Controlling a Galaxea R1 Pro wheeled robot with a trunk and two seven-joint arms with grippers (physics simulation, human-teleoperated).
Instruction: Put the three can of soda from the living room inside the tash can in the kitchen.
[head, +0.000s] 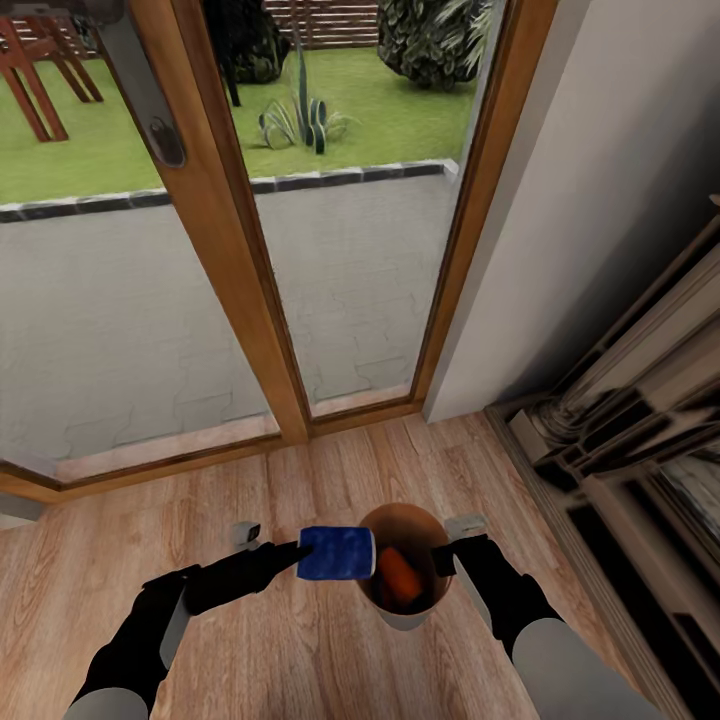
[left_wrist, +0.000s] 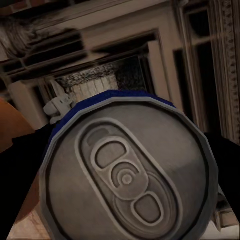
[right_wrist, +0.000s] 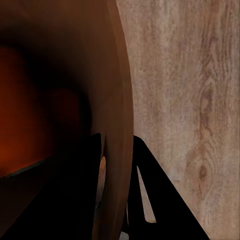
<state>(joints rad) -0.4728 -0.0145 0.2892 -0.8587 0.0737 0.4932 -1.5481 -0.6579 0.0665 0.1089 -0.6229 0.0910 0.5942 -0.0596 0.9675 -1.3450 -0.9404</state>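
Blue can in left pincer

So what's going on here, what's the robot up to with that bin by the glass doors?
The robot is holding the bin up by its rim with the right gripper, one finger inside the wall and one outside. The left gripper is clamped on a blue soda can, lying sideways just beside the bin's opening, not yet inside it. At least one orange can already lies in the bin. All this is above a wood plank floor in front of the glass doors.
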